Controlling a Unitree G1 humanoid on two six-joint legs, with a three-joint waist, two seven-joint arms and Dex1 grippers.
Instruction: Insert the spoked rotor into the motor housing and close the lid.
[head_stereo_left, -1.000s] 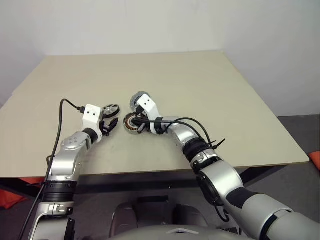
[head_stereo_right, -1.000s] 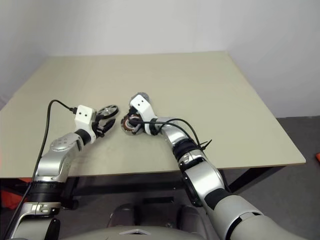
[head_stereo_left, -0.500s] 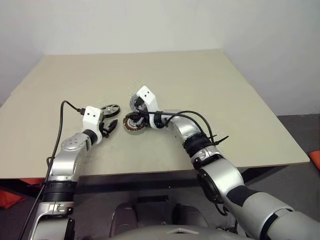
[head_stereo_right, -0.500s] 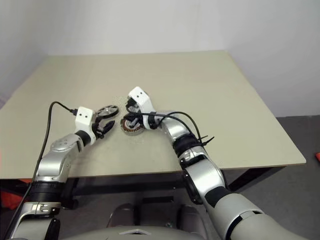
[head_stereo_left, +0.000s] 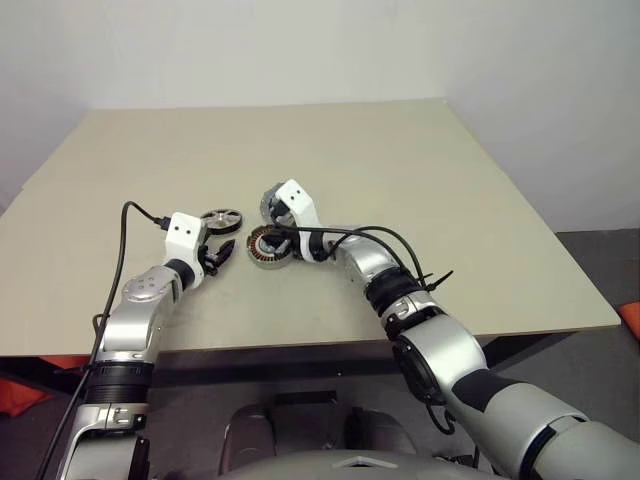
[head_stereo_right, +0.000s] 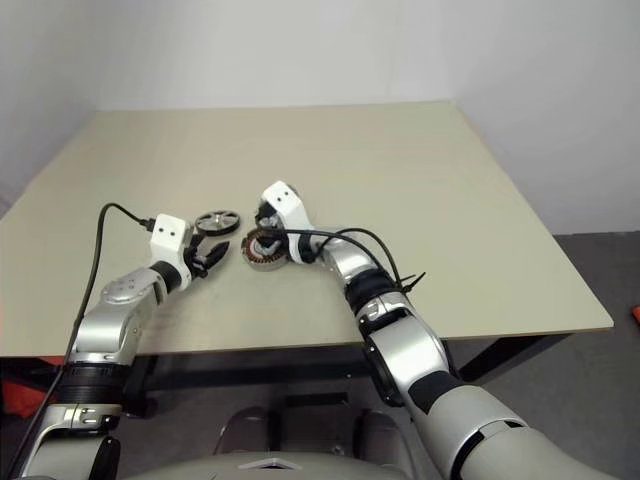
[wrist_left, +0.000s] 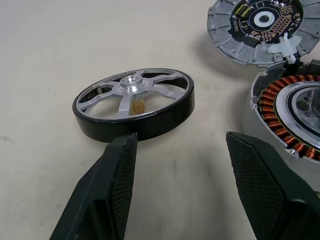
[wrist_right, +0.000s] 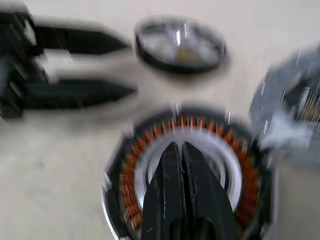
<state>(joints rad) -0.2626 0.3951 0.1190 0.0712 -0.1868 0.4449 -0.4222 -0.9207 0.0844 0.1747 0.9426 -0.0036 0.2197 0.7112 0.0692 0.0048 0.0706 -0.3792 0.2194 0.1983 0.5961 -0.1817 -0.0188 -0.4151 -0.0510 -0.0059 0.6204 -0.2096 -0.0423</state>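
Right fingers (wrist_right: 182, 150) shifted, blocking motor housing (wrist_left: 295, 100) beside lid (wrist_left: 257, 27).

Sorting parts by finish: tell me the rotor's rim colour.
Black rim on the spoked rotor, silver spokes; clearest in the left wrist view.

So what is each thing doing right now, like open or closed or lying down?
spoked rotor: lying flat on the table, not yet in the housing, nothing gripping it.
motor housing: open on top, copper windings showing, no rotor inside.
lid: off, lying beside the housing with its circuit side showing.
left gripper: open, empty, fingers near the rotor.
right gripper: shut, fingertips over the housing's middle.
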